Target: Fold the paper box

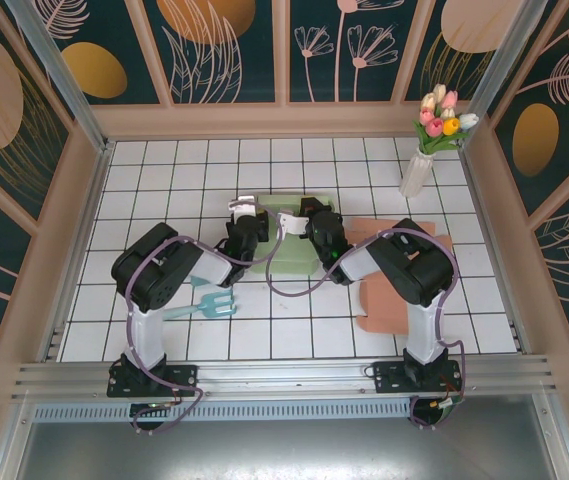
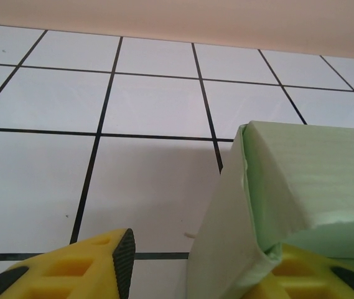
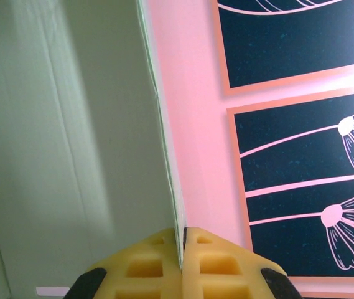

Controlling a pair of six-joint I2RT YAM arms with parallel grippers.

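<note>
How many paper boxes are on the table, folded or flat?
2: a pale green paper box at the centre; a flat salmon-pink cardboard sheet right of it, partly under the right arm.

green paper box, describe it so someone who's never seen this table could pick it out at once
Start at the white tiled table and look to its middle. The green paper box sits there, pale green with raised walls, unlike the flat pink cardboard to its right and the small teal rake to its left.
</note>
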